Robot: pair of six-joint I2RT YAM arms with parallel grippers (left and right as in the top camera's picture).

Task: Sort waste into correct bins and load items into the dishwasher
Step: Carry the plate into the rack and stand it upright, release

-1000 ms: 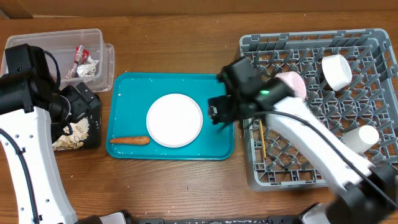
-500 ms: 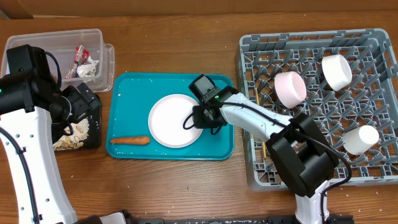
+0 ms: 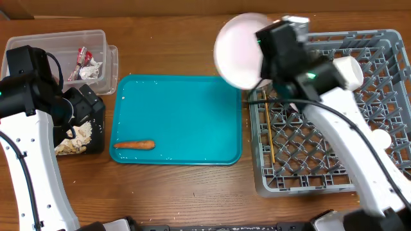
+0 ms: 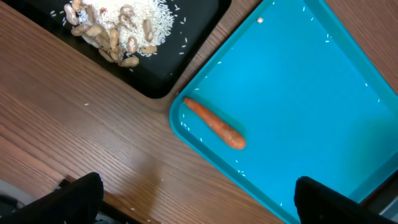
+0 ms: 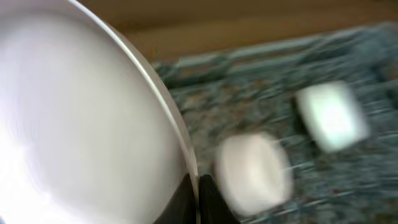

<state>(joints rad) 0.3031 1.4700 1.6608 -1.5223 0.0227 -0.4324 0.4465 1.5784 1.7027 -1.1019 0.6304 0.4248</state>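
One plate (image 3: 239, 50) hangs in the air, pinched at its rim by your right gripper (image 5: 198, 198), at the far edge between the teal tray (image 3: 192, 109) and the dish rack (image 3: 302, 187). The rack's open floor lies right of the plate and nearer, so the right arm carries it that way. Your left gripper (image 4: 199, 205), jaws spread and empty, hovers far left, with the carrot (image 3: 133, 145) closest to it.

White arm links (image 3: 350, 144); black joint housings (image 3: 22, 70); thin black cables (image 3: 13, 160).
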